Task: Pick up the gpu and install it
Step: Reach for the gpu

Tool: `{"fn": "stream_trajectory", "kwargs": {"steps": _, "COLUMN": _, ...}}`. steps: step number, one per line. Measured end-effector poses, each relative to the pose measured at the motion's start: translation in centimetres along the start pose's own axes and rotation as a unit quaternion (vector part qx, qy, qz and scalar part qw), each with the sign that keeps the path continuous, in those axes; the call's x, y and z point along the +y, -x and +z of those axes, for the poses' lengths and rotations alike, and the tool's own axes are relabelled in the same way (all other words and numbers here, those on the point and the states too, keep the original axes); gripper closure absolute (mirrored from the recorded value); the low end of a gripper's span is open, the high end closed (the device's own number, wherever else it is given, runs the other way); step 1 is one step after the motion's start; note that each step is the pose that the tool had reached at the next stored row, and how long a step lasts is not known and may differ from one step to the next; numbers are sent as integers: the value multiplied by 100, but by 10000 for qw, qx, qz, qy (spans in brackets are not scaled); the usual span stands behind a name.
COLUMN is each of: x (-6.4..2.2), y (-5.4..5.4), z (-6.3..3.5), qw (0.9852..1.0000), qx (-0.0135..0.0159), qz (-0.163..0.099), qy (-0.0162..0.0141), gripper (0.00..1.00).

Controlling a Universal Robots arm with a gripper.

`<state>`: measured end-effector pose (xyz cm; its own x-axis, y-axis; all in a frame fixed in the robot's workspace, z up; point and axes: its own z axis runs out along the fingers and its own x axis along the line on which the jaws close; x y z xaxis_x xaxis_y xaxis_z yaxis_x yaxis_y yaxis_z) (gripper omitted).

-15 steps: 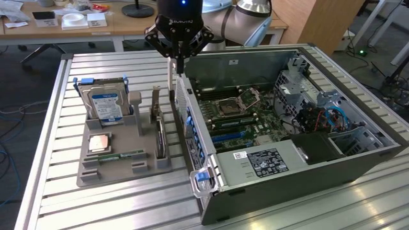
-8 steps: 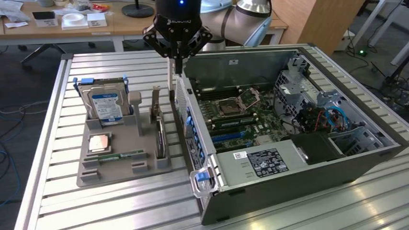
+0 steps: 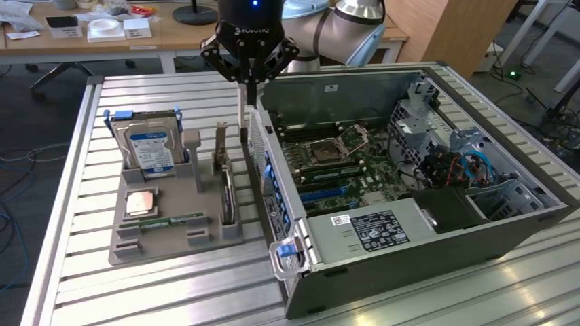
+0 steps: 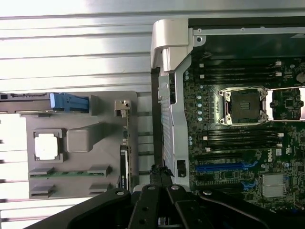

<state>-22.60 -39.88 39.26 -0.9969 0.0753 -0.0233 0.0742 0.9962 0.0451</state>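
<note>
The gpu point(image 3: 227, 193) stands on edge in a slot of the grey holder point(image 3: 172, 248), its silver bracket pointing up; it is a thin green card seen edge-on in the wrist view point(image 4: 125, 157). My gripper point(image 3: 246, 81) hangs above the middle of the table, over the gap between the holder and the open computer case point(image 3: 363, 234). Its jaws are shut with nothing between them point(image 4: 159, 174). It is above and to the right of the gpu, not touching it. Inside the case lies the motherboard point(image 3: 335, 163) with a blue slot point(image 4: 224, 167).
The holder also carries a hard drive with a blue-white label point(image 3: 149, 149), a square processor point(image 3: 138, 202) and a narrow memory stick point(image 3: 163, 222). The case's silver side rim point(image 4: 174, 109) runs close beside the holder. A desk with clutter point(image 3: 100, 30) stands behind the slatted table.
</note>
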Motion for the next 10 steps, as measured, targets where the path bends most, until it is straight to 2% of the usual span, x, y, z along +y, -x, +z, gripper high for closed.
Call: {"fn": "stream_trajectory", "kwargs": {"steps": 10, "x": -2, "y": -30, "z": -1, "qw": 10000, "qx": 0, "qz": 0, "qy": 0, "gripper": 89}}
